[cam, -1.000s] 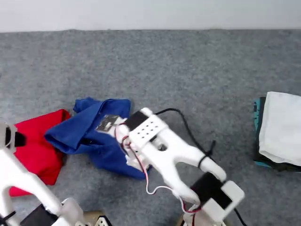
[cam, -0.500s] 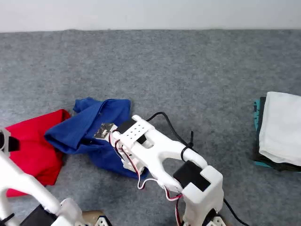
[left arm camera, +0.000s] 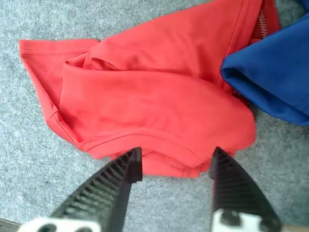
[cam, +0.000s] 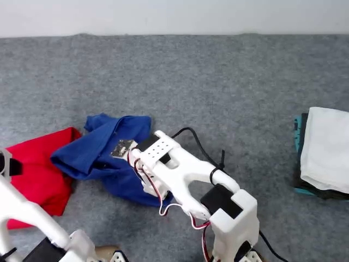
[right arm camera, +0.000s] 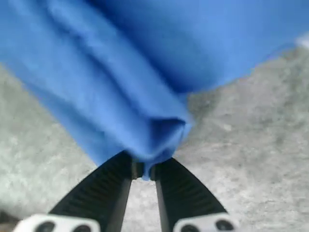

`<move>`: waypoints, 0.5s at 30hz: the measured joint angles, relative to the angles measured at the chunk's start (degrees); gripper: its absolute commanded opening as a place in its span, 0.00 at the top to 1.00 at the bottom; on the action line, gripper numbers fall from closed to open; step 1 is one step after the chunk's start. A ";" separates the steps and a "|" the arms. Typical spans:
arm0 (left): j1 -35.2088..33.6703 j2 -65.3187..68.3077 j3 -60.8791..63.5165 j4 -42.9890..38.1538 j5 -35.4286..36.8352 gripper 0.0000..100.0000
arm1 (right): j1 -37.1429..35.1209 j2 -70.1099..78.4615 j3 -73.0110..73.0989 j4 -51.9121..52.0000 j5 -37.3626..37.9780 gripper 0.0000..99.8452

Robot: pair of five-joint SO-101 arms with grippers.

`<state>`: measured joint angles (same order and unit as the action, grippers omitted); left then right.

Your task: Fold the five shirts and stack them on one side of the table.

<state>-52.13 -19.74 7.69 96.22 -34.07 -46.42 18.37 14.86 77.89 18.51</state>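
In the high view, the blue shirt (cam: pixel 103 153) lies crumpled on the left half of the grey table (cam: pixel 229 82). Its left edge overlaps the red shirt (cam: pixel 41 169), which lies at the table's left side. The right arm (cam: pixel 185 177) comes in from the near edge, with its wrist over the near right part of the blue shirt. The left arm (cam: pixel 22 210) stands at the near left, beside the red shirt. A stack of folded shirts (cam: pixel 324 147) sits at the right edge, well apart from the others, with a white one on top.

In the left wrist view, the left claw (left arm camera: pixel 174 166) has its fingers spread apart above the table. The hem of the red shirt (left arm camera: pixel 159 96) lies just beyond the fingertips. The blue shirt (left arm camera: pixel 275 67) rests over one side of the red one.

In the right wrist view, the right claw (right arm camera: pixel 143 171) is clamped on a bunched fold of the blue shirt (right arm camera: pixel 145 72). The rest of the cloth spreads away beyond the fingertips.
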 measured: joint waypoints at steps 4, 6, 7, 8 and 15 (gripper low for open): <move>0.00 0.00 0.00 0.00 0.00 0.77 | 3.08 -4.22 -1.93 6.07 1.76 0.99; 0.00 0.00 0.00 0.00 0.00 0.77 | 5.63 -8.18 -4.48 9.58 2.90 0.99; 0.00 0.00 0.00 0.00 0.00 0.77 | 7.03 -10.20 -5.89 11.43 3.60 0.99; 0.00 0.00 0.00 0.00 0.00 0.77 | 8.53 -12.40 -7.30 13.27 4.31 0.99; 1.67 0.00 0.00 0.00 0.00 0.77 | 20.66 -25.93 -15.03 22.33 7.82 0.99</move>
<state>-50.46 -19.74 7.69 96.22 -34.07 -25.76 -7.56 -0.18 100.22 26.33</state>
